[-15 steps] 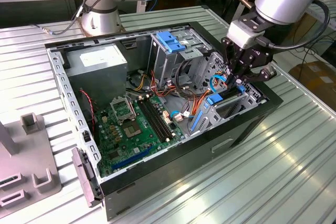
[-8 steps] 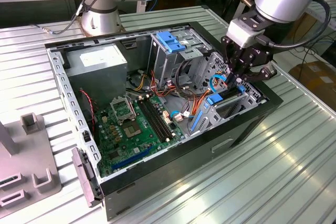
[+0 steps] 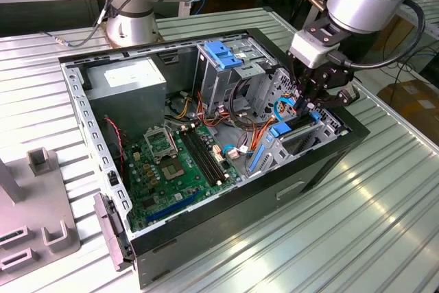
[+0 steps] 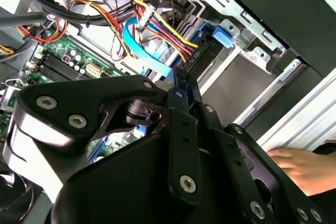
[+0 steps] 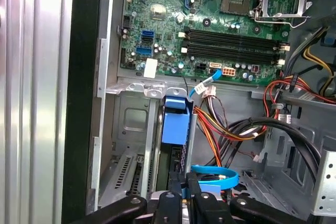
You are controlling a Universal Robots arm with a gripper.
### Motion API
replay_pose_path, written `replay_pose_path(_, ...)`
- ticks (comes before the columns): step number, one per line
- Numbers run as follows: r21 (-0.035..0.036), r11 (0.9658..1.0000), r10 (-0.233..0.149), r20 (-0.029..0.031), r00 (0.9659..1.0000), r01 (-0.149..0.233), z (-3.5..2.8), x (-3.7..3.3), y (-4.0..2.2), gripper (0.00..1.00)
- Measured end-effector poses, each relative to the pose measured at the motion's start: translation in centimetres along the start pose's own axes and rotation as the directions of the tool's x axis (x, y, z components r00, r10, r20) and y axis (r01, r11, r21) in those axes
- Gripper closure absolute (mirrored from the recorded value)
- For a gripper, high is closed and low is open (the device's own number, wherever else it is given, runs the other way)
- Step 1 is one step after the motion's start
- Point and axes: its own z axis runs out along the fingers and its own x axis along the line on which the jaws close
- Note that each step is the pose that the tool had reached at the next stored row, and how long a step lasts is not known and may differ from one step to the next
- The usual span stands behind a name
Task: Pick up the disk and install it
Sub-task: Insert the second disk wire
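A big black open computer case [image 3: 322, 162] is laid on its side on a ribbed metal table [image 3: 384, 224]. Inside the case, a green board [image 3: 182, 162] is seen at the bottom, and a grey metal box with a white sticker [image 3: 130, 84] is set in one corner. A blue plastic latch [image 3: 223, 54] is seen on top of the metal cage. The flat disk with blue plastic rails [image 5: 175, 124] is stood on its edge in a slot by the case's side wall, far from the grey box. The black gripper [image 3: 307, 106] is lowered into the case right over the disk. Its fingers [image 5: 181, 195] are pressed close together on the disk's edge, beside a blue flat cable [image 5: 215, 177]. A person's hand [image 4: 304, 169] is rested outside the case wall.
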Motion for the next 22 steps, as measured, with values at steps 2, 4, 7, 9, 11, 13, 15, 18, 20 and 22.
replay_pose_path(2,0.0004,1.0,0.0,0.0,1.0,0.0,0.01,-0.01,0.07,0.84)
replay_pose_path(4,-0.0006,1.0,0.006,-0.0007,1.0,-0.006,0.1,-0.01,0.06,0.84)
replay_pose_path(7,-0.0006,0.9998,0.019,-0.0022,0.9998,-0.019,0.34,0.0,0.09,0.84)
replay_pose_path(9,-0.0004,0.9997,0.025,-0.003,0.9997,-0.025,0.56,0.03,0.12,0.84)
replay_pose_path(11,-0.0004,0.9996,0.028,-0.0032,0.9996,-0.028,0.73,0.04,0.14,0.84)
replay_pose_path(13,-0.0003,0.9995,0.032,-0.0038,0.9995,-0.032,0.98,0.04,0.16,0.84)
replay_pose_path(15,-0.0003,0.9994,0.034,-0.004,0.9994,-0.034,1.1,0.05,0.11,0.84)
replay_pose_path(18,-0.0001,0.9993,0.038,-0.004,0.9993,-0.038,1.28,0.07,0.02,0.84)
replay_pose_path(20,-0.0001,0.9992,0.039,-0.0042,0.9992,-0.039,1.35,0.08,-0.04,0.84)
replay_pose_path(22,0.0,0.9992,0.04,-0.0041,0.9992,-0.04,1.37,0.08,-0.04,0.84)
